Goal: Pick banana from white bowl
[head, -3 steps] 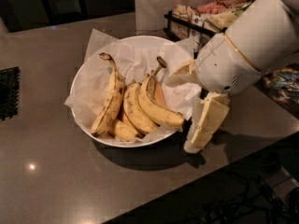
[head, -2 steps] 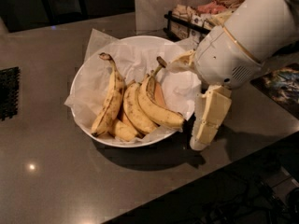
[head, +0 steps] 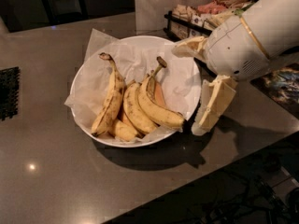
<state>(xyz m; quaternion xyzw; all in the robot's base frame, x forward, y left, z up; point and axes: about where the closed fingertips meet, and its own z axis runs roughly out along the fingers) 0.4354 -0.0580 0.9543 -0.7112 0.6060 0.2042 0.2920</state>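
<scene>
The white bowl (head: 154, 38), lined with crinkled white paper, stands mid-table. The banana (head: 110, 102), brown-speckled with a long thin dark-tipped stem, lies at the bowl's left side. A cleaner yellow pair of bananas (head: 148, 107) sharing one stem lies to its right. My gripper (head: 187, 90) is at the bowl's right rim, open and empty. One cream finger (head: 189, 47) reaches over the rim and the other (head: 212, 107) hangs outside the bowl. It touches no banana.
A dark rack of packaged snacks (head: 196, 14) stands behind the bowl at the back right. A black mat (head: 9, 92) lies at the table's left edge. The table's front edge runs diagonally at the lower right, with dark floor below.
The gripper has risen a little and shifted slightly right beside the bowl's right rim. The bananas and the bowl have not moved.
</scene>
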